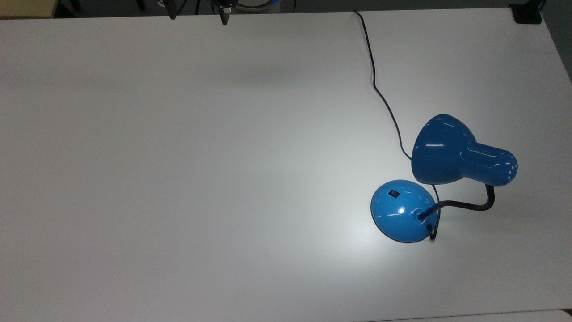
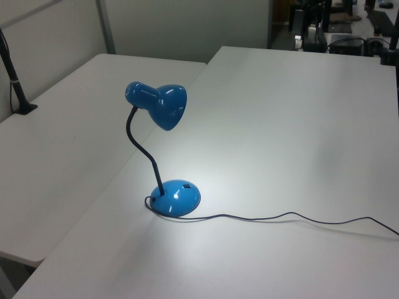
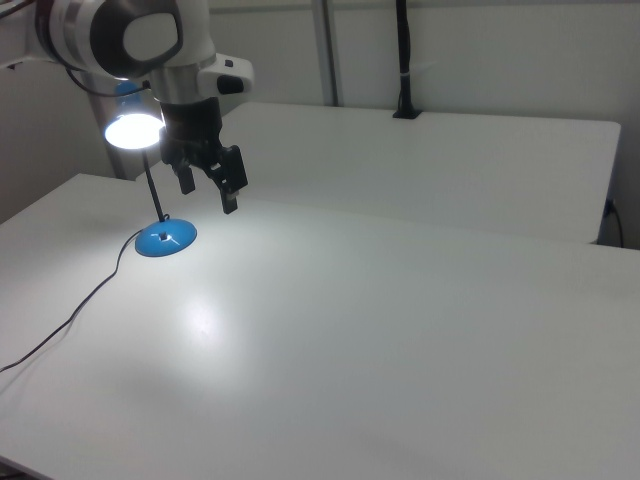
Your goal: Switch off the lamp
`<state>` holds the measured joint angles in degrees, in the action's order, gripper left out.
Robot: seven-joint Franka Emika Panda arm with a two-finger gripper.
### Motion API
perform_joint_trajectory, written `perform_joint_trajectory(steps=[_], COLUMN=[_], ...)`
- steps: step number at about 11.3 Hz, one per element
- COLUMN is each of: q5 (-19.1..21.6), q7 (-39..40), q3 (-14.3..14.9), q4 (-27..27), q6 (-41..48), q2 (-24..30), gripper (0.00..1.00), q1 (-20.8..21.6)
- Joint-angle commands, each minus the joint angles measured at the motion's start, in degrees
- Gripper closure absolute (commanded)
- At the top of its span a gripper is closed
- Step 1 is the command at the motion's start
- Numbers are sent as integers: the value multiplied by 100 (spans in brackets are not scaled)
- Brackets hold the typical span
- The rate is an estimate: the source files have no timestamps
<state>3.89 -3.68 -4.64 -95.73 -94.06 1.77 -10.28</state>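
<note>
Now: lamp (image 1: 447,179) lit, at the top view's right on the bench (image 1: 178,179).
Tool (image 3: 208,183): open, empty, raised.
Switch (image 1: 393,193): on the base, well apart from the tool.

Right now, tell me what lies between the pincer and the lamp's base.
Nothing. In the top view, bare white table spans from the open pincer to the lamp; its cord runs off to the top view's right of that stretch.

White, rounded arm segments here, glossy, with a grey oval panel on the wrist housing. Below it, a black gripper (image 3: 208,186) with 2 slim black fingers (image 3: 230,192).
</note>
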Motion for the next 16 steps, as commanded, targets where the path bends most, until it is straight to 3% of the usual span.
perform_joint_trajectory(steps=[1,10,11,13,14,16], q5=[-99,-82,-73,-47,-46,-46], q7=[-80,551,727,834,834,808], q3=[-28,51,51,60,51,43], q4=[116,187,187,187,178,169], q6=[413,520,520,520,520,520], q2=[-2,-19,-19,-28,-54,-81], gripper=[0,0,5,25,48,82], q1=[-27,-27,-27,-27,-10,25])
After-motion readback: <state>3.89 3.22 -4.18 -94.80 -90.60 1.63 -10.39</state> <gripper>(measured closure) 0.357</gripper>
